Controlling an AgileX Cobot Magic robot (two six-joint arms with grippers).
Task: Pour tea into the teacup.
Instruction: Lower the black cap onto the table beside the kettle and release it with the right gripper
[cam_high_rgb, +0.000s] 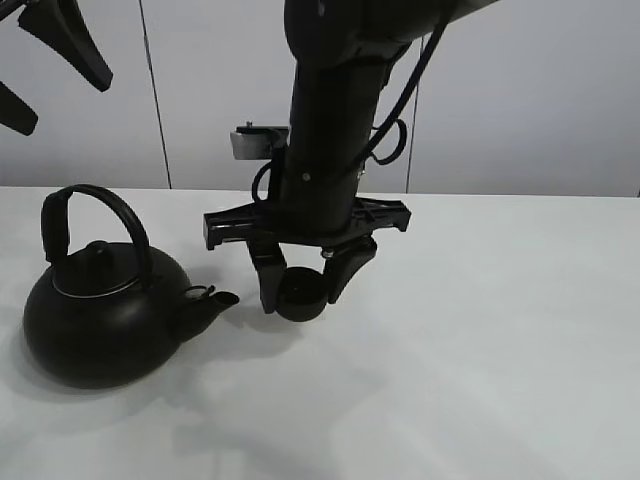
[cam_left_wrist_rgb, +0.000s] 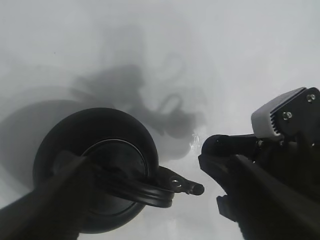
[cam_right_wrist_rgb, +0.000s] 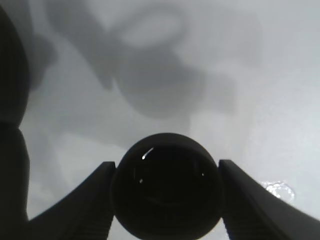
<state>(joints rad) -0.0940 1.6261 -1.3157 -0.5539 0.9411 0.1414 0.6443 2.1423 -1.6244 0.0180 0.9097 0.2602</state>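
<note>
The teacup (cam_high_rgb: 300, 298), a small matte black bowl-like cup, sits between the fingers of my right gripper (cam_high_rgb: 304, 290) at the middle of the white table. In the right wrist view the teacup (cam_right_wrist_rgb: 167, 187) is touched by a finger on each side. It hangs just above the table. The black kettle (cam_high_rgb: 100, 320) with an arched handle stands at the left, its spout (cam_high_rgb: 215, 298) pointing at the cup, a short gap between them. My left gripper (cam_high_rgb: 45, 75) is open and empty, high above the kettle (cam_left_wrist_rgb: 95, 165).
The white table (cam_high_rgb: 480, 380) runs out to the right and front of the cup. A white wall (cam_high_rgb: 520, 100) stands behind it. A few small drops of water (cam_right_wrist_rgb: 277, 190) lie on the table near the cup.
</note>
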